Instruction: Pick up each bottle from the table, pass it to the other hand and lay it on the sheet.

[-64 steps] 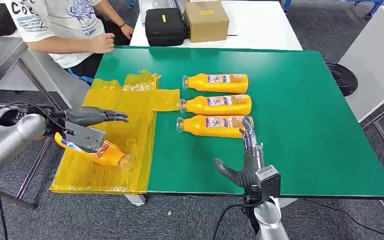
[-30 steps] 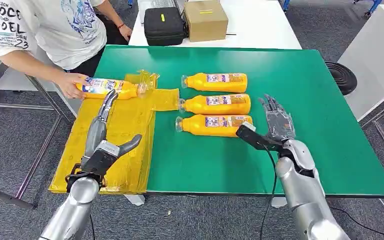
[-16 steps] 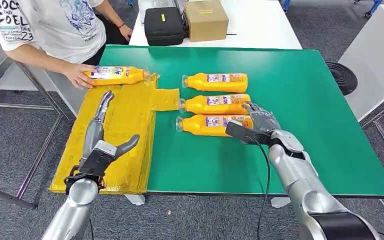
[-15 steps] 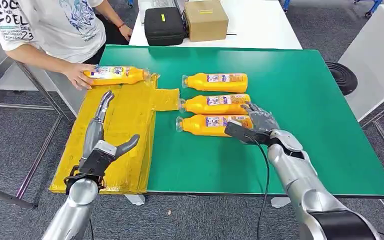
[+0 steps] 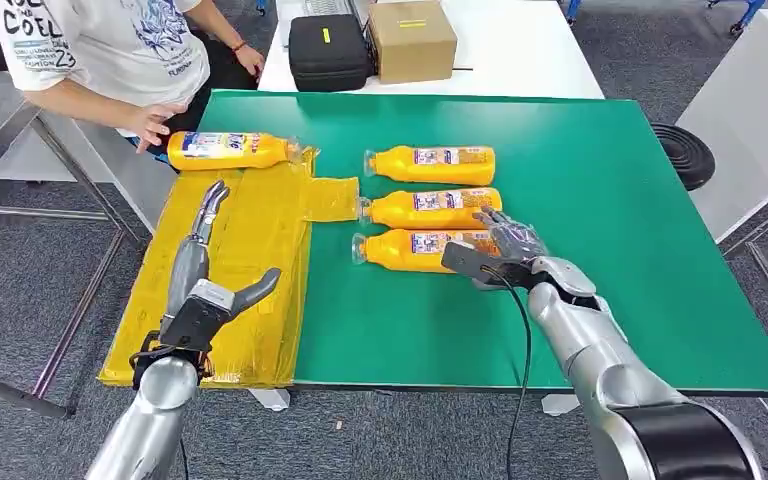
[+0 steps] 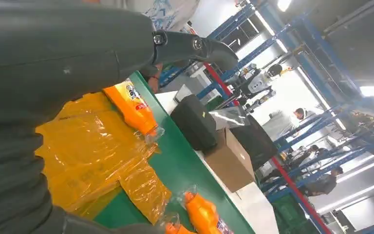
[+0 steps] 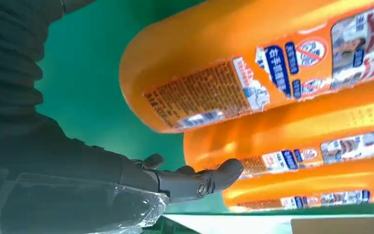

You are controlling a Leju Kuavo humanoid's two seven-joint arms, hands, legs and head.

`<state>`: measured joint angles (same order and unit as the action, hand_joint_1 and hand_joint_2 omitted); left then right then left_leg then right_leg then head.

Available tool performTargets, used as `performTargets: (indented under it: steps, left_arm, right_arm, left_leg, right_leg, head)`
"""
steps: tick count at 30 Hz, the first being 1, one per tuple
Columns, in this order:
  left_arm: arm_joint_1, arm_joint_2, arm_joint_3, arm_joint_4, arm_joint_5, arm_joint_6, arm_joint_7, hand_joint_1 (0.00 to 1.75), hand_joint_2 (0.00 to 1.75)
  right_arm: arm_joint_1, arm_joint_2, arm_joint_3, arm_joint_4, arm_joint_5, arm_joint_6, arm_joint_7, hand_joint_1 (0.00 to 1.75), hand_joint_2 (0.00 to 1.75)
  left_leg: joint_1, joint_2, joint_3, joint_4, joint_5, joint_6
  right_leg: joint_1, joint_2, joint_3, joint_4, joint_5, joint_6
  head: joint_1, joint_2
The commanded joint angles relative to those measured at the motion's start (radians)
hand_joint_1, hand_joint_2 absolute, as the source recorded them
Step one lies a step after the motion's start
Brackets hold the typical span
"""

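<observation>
Left hand (image 5: 203,290), fingers spread and empty, hovers over the yellow sheet (image 5: 250,230) with one orange bottle (image 5: 230,150) at its 12 o'clock edge, while right hand (image 5: 505,250) drapes the nearest orange bottle (image 5: 415,250), its grip hidden.

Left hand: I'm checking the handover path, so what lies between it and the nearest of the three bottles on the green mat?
In the head view, only yellow sheet and bare green mat separate the left hand from the nearest bottle.

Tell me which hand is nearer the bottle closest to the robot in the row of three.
Right. The right hand is at that bottle's base end, fingers over it. The left hand is off to the side, over the yellow sheet.
</observation>
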<state>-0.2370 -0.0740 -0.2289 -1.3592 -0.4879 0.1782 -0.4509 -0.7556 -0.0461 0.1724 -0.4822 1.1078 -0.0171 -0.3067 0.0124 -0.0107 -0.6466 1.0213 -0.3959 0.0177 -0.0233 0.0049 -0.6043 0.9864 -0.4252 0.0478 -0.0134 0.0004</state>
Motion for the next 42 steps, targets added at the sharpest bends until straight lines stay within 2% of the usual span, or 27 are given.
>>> performTargets:
  steps: [1,25,26,27,28,30,32,39,42]
  left_arm:
    - [-0.045,-0.003,0.022,0.084,0.003,0.005,0.006,0.0,1.75]
    - [-0.067,-0.002,0.027,0.149,0.022,0.011,0.0,0.0,1.75]
    - [-0.067,-0.001,0.027,0.15,0.023,0.01,0.0,0.0,1.75]
    - [-0.068,0.0,0.027,0.15,0.026,0.009,-0.001,0.0,1.75]
    - [-0.068,0.0,0.026,0.15,0.027,0.008,-0.001,0.0,1.75]
    - [-0.069,-0.001,0.026,0.151,0.029,0.005,0.0,0.0,1.75]
    - [-0.069,-0.001,0.025,0.15,0.03,0.004,0.0,0.0,1.75]
    - [-0.069,-0.002,0.026,0.145,0.034,0.004,0.0,0.0,1.75]
    - [-0.073,0.0,0.024,0.146,0.037,0.002,0.001,0.0,1.75]
  right_arm:
    - [-0.087,0.038,0.053,0.148,-0.001,0.022,0.005,0.0,1.75]
    - [-0.074,0.004,0.034,0.21,-0.05,0.122,0.055,0.03,1.75]
    - [-0.073,0.002,0.032,0.21,-0.053,0.126,0.056,0.17,1.75]
    - [-0.07,-0.002,0.029,0.21,-0.056,0.129,0.057,0.54,1.75]
    - [-0.069,-0.003,0.027,0.21,-0.059,0.129,0.057,1.34,1.75]
    - [-0.065,-0.007,0.023,0.208,-0.063,0.128,0.055,1.43,1.75]
    - [-0.063,-0.009,0.018,0.207,-0.07,0.126,0.052,1.36,1.75]
    - [-0.059,-0.011,0.014,0.205,-0.075,0.122,0.05,1.34,1.75]
    - [-0.053,-0.014,0.014,0.203,-0.077,0.123,0.045,1.47,1.75]
  left_leg:
    - [0.0,0.002,0.003,0.0,-0.001,0.0]
    - [0.0,0.0,0.004,-0.001,-0.001,0.0]
    - [0.0,0.0,0.002,0.0,0.0,0.0]
    - [0.0,0.0,0.004,-0.001,-0.001,0.0]
    - [0.0,0.0,0.004,0.0,-0.001,0.0]
    - [0.0,-0.001,0.004,-0.001,-0.001,0.0]
    - [0.0,-0.001,0.003,0.0,0.0,0.0]
    - [0.0,-0.001,0.003,-0.001,0.0,0.0]
    - [0.0,0.0,0.003,0.0,0.0,0.0]
  right_leg:
    - [0.0,0.001,0.002,0.0,-0.001,-0.002]
    - [0.0,-0.002,0.004,-0.001,-0.001,-0.002]
    - [0.0,-0.001,0.002,0.0,-0.001,-0.001]
    - [0.0,-0.002,0.004,-0.001,-0.001,-0.002]
    - [0.0,-0.002,0.004,-0.001,-0.001,-0.002]
    - [0.0,-0.002,0.004,-0.001,-0.001,-0.002]
    - [0.001,-0.002,0.003,-0.001,-0.001,-0.002]
    - [0.0,-0.002,0.003,-0.001,-0.001,-0.002]
    - [0.0,-0.001,0.002,-0.001,-0.001,-0.001]
  head:
    - [0.0,0.0]
    - [0.0,0.0]
    - [0.0,0.0]
    - [0.0,0.0]
    - [0.001,0.0]
    - [0.0,0.0]
    - [0.0,0.0]
    - [0.0,0.0]
    - [0.0,0.0]
